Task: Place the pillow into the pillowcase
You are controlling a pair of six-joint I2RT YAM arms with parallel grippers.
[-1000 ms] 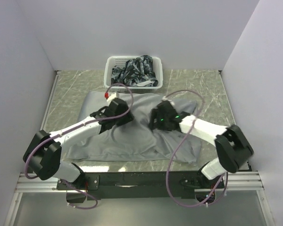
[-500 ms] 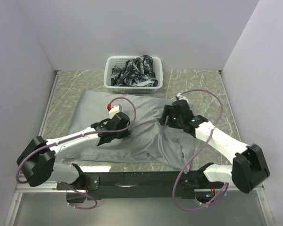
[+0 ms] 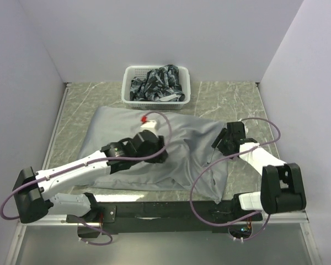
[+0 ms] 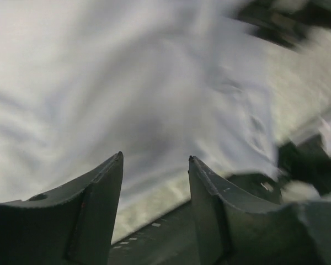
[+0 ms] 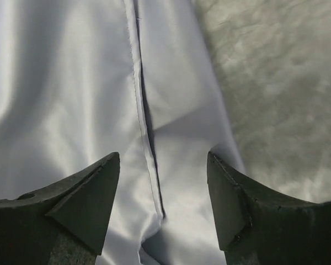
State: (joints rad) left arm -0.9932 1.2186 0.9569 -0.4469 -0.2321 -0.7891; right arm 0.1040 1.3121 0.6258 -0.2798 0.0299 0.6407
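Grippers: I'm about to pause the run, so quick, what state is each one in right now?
Left gripper: open, holding nothing.
Right gripper: open above the pillowcase, holding nothing.

Reads as a robotics lab test cell, not a home: 3 plain pale walls (image 3: 154,33) boxing in a green marbled counter (image 3: 237,99), a left arm (image 3: 71,168) and a right arm (image 3: 254,153) bolted to a black rail (image 3: 160,212) at its near edge, purple cable (image 3: 259,120) looping loose, 1 white basket (image 3: 128,83) of cloth (image 3: 160,83) at the back.
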